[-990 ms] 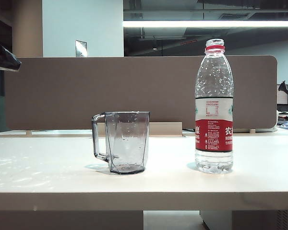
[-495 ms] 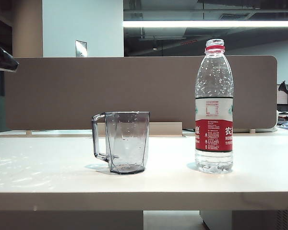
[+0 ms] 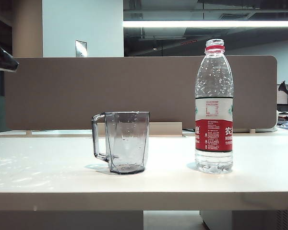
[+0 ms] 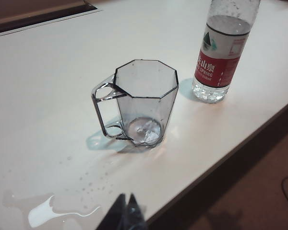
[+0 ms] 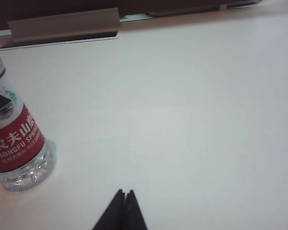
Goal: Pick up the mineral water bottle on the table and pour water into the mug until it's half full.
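Left gripper (image 4: 125, 210) closed, empty, unmoved, right gripper (image 5: 123, 207) closed, empty, mug (image 3: 126, 142) and mineral water bottle (image 3: 214, 108) unchanged.

Both wrist views show each tool (image 4: 126, 211) (image 5: 124, 211) as slim black pointed tips

Setting: open-plan office. My wide white flat table (image 3: 259, 163) is backed by a brown rounded-corner partition panel (image 3: 53, 91). Behind it I see a long fluorescent ceiling strip light (image 3: 206, 23), exposed dark ceiling ducts (image 3: 158, 36), and more desk clutter (image 3: 285, 108) at far right.
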`<state>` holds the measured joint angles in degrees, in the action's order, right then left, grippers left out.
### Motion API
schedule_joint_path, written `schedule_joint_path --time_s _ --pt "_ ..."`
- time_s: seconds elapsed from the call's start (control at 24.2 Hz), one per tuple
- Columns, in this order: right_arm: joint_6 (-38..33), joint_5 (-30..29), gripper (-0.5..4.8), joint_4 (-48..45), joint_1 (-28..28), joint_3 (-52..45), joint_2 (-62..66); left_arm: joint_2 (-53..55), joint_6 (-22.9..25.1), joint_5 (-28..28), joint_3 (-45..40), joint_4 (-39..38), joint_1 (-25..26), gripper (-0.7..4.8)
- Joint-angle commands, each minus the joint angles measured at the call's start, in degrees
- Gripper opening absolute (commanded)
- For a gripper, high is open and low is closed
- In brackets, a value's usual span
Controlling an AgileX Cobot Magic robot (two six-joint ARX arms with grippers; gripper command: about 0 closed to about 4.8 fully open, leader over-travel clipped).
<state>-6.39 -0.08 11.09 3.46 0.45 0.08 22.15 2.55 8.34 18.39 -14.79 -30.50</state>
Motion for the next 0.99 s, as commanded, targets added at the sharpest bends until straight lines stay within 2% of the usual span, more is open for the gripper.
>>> schedule_joint_path --time_s 0.04,0.21,0.29,0.37,0.45,0.58,0.66,0.7,0.78,0.87,0.95,0.99 --pt "0.0 0.11 -0.01 -0.63 0.07 -0.42 -0.07 -0.04 -0.17 -0.17 0.17 0.7 0.0 -0.01" --pt "0.04 0.42 -0.01 -1.07 0.07 -0.42 -0.07 -0.04 -0.17 -0.17 0.15 0.68 0.0 -0.01" --pt "-0.87 3.1 0.0 -1.79 -0.04 -0.39 0.0 -0.07 -0.2 -0.17 0.17 0.68 0.0 -0.01" --pt "-5.44 2.25 0.0 -1.42 -0.02 -0.39 -0.04 -0.07 -0.17 -0.17 0.17 0.7 0.0 -0.01" --pt "-6.25 -0.52 0.0 -1.62 0.09 -0.39 -0.04 -0.07 -0.17 -0.17 0.15 0.66 0.0 -0.01" --pt "-6.4 -1.09 0.05 -7.08 0.09 0.02 -0.04 -0.07 -0.17 -0.39 0.15 0.68 0.0 -0.01" --pt "-7.21 -4.31 0.35 -11.85 0.15 1.77 -0.04 -0.09 -0.17 -0.39 0.15 0.63 0.0 -0.01" --pt "-7.21 -5.44 0.55 -16.52 0.15 4.96 -0.04 -0.11 -0.17 -0.39 0.15 0.7 0.0 -0.01" --pt "-7.06 -4.63 0.54 -19.45 0.13 11.8 -0.04 -0.11 -0.17 -0.39 0.15 0.68 0.0 -0.01" --pt "-4.98 -3.48 0.54 -19.41 0.11 18.12 0.15 -0.09 -0.17 -0.39 0.15 0.68 0.0 -0.01" --pt "1.53 -3.45 0.54 -18.93 0.09 24.65 0.28 -0.09 -0.17 -0.39 0.15 0.66 0.0 -0.01" --pt "9.84 -3.37 0.54 -17.75 0.09 31.54 1.38 -0.09 -0.17 -0.39 0.15 0.68 0.0 -0.01"
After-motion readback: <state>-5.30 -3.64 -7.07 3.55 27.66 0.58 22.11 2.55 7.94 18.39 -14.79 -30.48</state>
